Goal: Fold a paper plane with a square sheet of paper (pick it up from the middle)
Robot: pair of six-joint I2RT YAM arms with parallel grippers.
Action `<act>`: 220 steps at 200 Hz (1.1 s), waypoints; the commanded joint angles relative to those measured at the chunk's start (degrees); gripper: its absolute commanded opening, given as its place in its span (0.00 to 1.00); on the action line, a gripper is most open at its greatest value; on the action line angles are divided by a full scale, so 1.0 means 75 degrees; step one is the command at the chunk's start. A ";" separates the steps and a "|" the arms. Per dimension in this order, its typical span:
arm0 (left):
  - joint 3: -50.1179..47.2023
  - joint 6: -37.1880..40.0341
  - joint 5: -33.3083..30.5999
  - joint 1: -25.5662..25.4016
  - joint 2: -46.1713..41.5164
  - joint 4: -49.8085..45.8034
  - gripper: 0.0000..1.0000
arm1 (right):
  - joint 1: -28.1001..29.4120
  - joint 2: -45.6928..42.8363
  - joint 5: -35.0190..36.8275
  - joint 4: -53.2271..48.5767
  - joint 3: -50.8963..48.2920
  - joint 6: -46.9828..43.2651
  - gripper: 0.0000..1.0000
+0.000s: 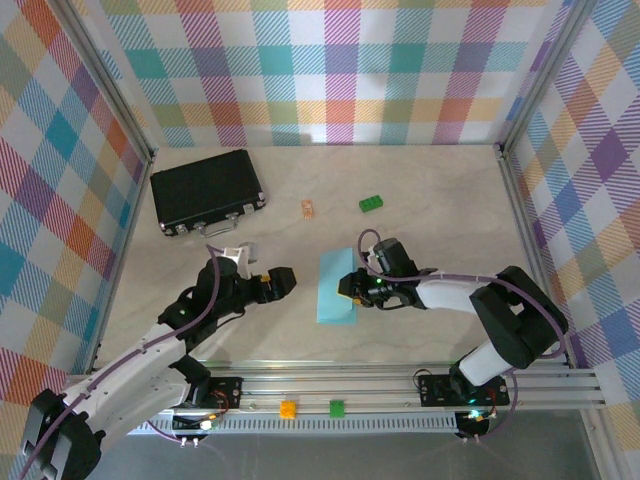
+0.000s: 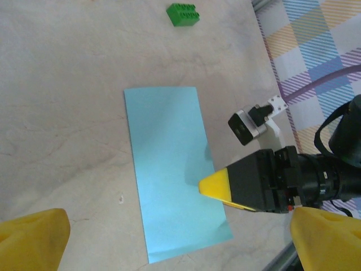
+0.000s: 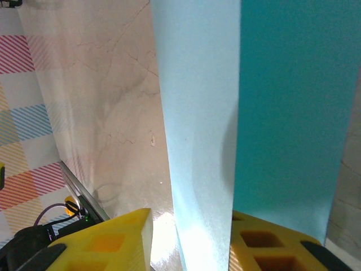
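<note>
The square sheet of paper (image 1: 337, 287) lies on the table as a narrow light blue rectangle, folded in half; a paper plane is out of view. My right gripper (image 1: 348, 285) sits at the sheet's right edge, its yellow tip (image 2: 214, 183) resting over the paper. In the right wrist view the paper's edge (image 3: 197, 113) runs up between the parted fingers of the right gripper (image 3: 192, 237), with a gap on the left side. My left gripper (image 1: 280, 283) hovers left of the sheet (image 2: 169, 164), open wide, and the left gripper (image 2: 180, 243) has nothing between its fingers.
A black case (image 1: 207, 188) lies at the back left. A green brick (image 1: 372, 203) (image 2: 183, 13) and a small orange brick (image 1: 308, 208) sit behind the sheet. The metal rail (image 1: 400, 385) along the near edge carries two small bricks. Checked walls close three sides.
</note>
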 commanded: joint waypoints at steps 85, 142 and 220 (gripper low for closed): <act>-0.0291 -0.0435 0.1285 0.0007 0.0546 0.0608 1.00 | -0.0443 0.0228 -0.0590 -0.0281 0.0557 -0.0568 0.34; -0.0216 -0.0349 0.1002 -0.0224 0.0710 0.0262 1.00 | -0.0646 0.0704 -0.0734 -0.0480 0.0931 -0.0638 0.25; 0.0247 -0.0108 0.0016 -0.0951 0.1390 0.0016 1.00 | -0.0800 0.0869 -0.0932 -0.0685 0.1045 -0.0708 0.09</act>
